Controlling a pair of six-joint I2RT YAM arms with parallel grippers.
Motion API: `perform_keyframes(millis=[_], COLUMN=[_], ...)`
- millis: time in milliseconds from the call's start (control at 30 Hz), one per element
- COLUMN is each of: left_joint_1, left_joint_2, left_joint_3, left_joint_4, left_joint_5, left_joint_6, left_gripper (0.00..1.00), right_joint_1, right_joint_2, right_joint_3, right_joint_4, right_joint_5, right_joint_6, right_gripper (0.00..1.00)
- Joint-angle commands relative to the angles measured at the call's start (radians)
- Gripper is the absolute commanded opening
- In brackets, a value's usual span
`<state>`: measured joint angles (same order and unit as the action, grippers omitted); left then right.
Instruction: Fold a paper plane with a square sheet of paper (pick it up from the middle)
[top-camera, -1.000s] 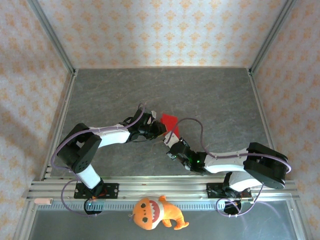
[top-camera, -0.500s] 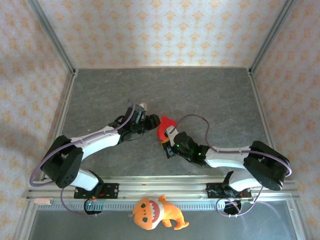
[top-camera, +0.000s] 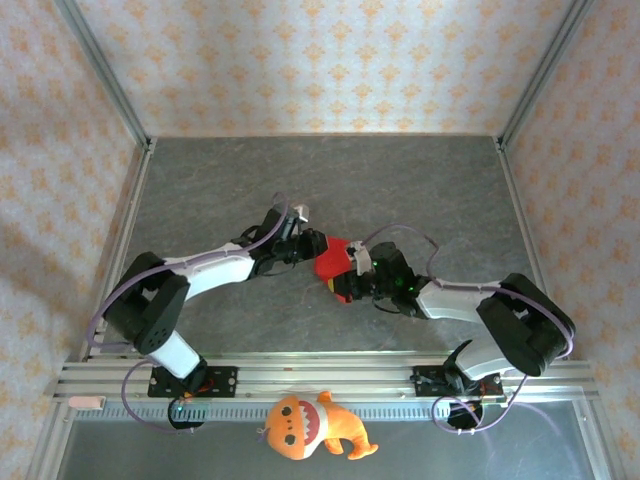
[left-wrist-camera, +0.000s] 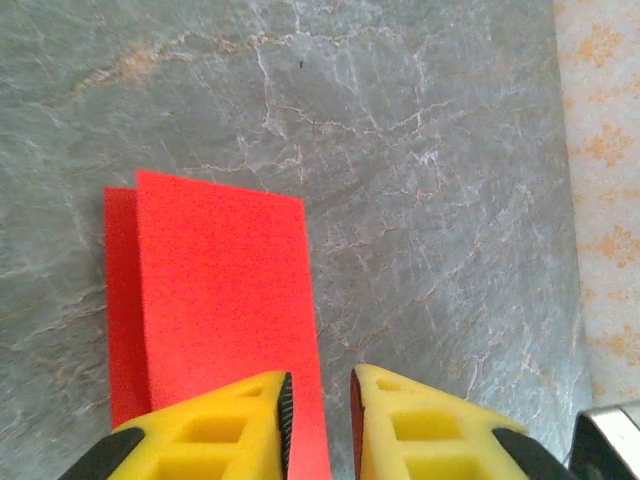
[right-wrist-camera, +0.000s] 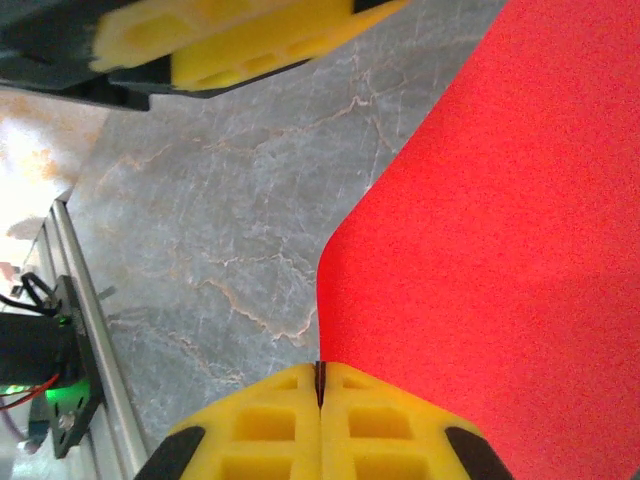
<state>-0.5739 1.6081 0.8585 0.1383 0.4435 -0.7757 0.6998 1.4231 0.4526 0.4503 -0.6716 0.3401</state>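
The square sheet of paper is bright red and lies folded at the table's middle, between both grippers. In the left wrist view the paper shows two layers, a darker strip along its left side. Its right edge runs into the narrow gap of my left gripper, whose jaws stand slightly apart. My right gripper is shut on the paper, which curves up and away from the pinched edge. The left gripper and the right gripper meet the sheet from opposite sides.
The grey marbled table has metal-framed walls with patterned paper behind and beside it. An orange plush toy with white teeth lies below the front rail, off the work surface. The left gripper's yellow fingers cross the right wrist view's top.
The left gripper has risen a little at the paper's edge. The right gripper turned with the paper, which now bends up between the two grippers.
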Motion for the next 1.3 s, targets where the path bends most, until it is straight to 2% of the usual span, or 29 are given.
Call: perform_keyframes(millis=[0, 100, 167, 300, 500, 700, 800, 1267], left_joint_1=[0.003, 0.003, 0.001, -0.001, -0.023, -0.022, -0.026, -0.03], left_joint_2=[0.042, 0.083, 0.122, 0.195, 0.244, 0.276, 0.289, 0.353], left_joint_3=[0.063, 0.119, 0.157, 0.218, 0.228, 0.202, 0.19, 0.166], left_joint_4=[-0.049, -0.122, -0.141, -0.174, -0.22, -0.217, -0.228, -0.245], left_joint_5=[0.003, -0.06, -0.056, -0.054, -0.077, -0.079, -0.12, -0.13], left_joint_6=[0.035, 0.063, 0.078, 0.096, 0.131, 0.133, 0.136, 0.165], left_gripper=[0.21, 0.18, 0.16, 0.05, 0.0, 0.0, 0.0, 0.0], right_joint_1=[-0.008, -0.007, -0.007, -0.008, -0.009, -0.01, -0.009, -0.017], right_joint_2=[0.002, 0.007, 0.012, 0.019, 0.032, 0.058, 0.064, 0.084], right_joint_3=[-0.021, -0.016, -0.01, -0.004, 0.0, 0.017, 0.029, 0.075], right_joint_4=[0.023, 0.021, 0.02, 0.012, 0.004, -0.002, -0.016, -0.078], right_joint_5=[-0.063, -0.064, -0.076, -0.078, -0.062, -0.066, -0.055, -0.025], right_joint_6=[0.019, 0.016, 0.017, 0.012, 0.017, 0.018, 0.024, 0.006], right_gripper=[0.0, 0.0, 0.0, 0.0, 0.0, 0.0, 0.0, 0.0])
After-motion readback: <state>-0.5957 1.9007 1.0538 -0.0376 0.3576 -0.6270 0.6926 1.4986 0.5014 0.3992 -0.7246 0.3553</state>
